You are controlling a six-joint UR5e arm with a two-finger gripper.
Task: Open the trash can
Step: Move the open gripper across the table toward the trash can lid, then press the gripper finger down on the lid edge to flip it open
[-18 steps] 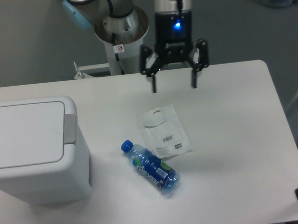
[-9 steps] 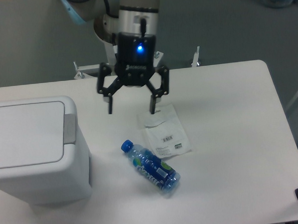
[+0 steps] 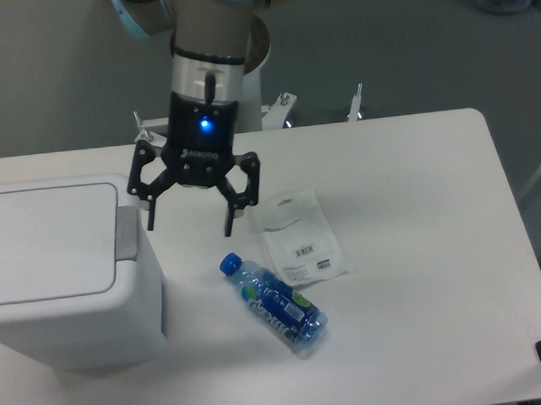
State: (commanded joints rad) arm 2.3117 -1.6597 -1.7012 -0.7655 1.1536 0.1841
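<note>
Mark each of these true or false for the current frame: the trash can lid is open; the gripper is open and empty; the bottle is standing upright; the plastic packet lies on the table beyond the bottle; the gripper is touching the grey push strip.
1. The trash can lid is open. False: the flat lid lies shut.
2. The gripper is open and empty. True.
3. The bottle is standing upright. False: it lies on its side on the table.
4. The plastic packet lies on the table beyond the bottle. True.
5. The gripper is touching the grey push strip. False: its fingers hang just to the strip's right, apart from it.
</note>
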